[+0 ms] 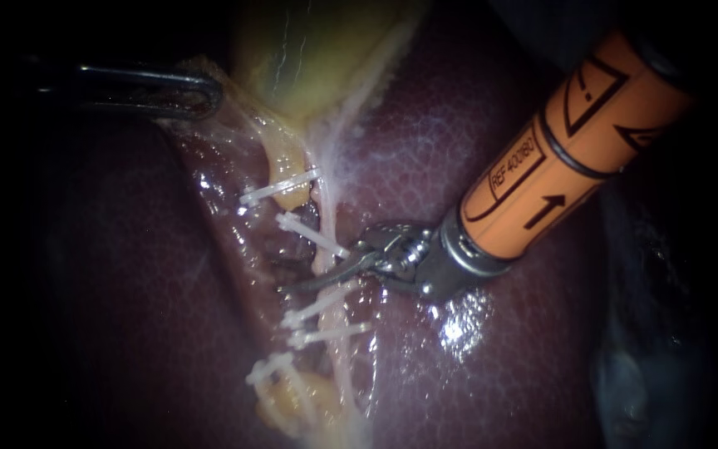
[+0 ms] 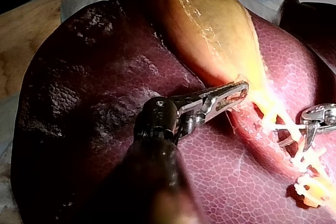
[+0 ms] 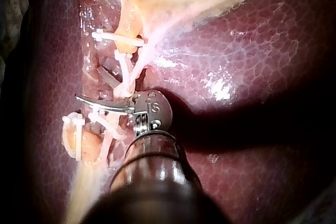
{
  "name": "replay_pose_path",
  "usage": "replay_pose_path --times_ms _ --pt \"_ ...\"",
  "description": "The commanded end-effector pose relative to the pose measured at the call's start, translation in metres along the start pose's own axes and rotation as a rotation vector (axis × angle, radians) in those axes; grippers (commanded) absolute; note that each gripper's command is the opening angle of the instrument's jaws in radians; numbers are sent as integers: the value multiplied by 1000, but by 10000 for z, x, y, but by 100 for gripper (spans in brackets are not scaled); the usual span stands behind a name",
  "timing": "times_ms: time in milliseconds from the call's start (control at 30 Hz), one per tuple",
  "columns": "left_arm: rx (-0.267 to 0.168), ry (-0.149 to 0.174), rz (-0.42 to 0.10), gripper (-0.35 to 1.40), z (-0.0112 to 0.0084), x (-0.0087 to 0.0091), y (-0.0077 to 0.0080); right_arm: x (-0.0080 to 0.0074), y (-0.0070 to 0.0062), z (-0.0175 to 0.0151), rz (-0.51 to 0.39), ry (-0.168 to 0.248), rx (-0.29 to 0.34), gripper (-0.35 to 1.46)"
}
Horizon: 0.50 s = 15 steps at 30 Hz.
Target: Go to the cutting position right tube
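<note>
The approach looks nearly done. My right instrument [image 1: 309, 281] reaches across the right tube [image 1: 323, 252], its blades lying in the bare stretch between the upper clip [image 1: 313, 234] and the lower clips [image 1: 319, 304]. The blades seem slightly parted, though the glare makes that hard to confirm.

The next move calls for seating the tube squarely between the blades, clear of every clip.

My left instrument [image 1: 197, 93] has its jaws closed on the gallbladder [image 1: 309, 58], drawing it taut.

The tube is thin, pale and stretched, running down the cleft of the liver [image 1: 475, 366].
</note>
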Motion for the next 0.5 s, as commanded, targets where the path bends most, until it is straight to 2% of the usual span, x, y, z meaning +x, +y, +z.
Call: replay_pose_path --times_ms 33,167,300,433,500 --pt "1 0 6 -35 0 0 0 3 -6 1 -8 5 6 103" --pt "1 1 6 -35 0 0 1 16 -30 5 -53 22 44 102" --pt "1 1 6 -35 0 0 1 34 -57 6 -77 62 81 102" --pt "1 1 6 -35 0 0 1 44 -70 4 -100 71 89 98" --pt "1 1 6 -35 0 0 1 46 -72 3 -104 79 90 98"
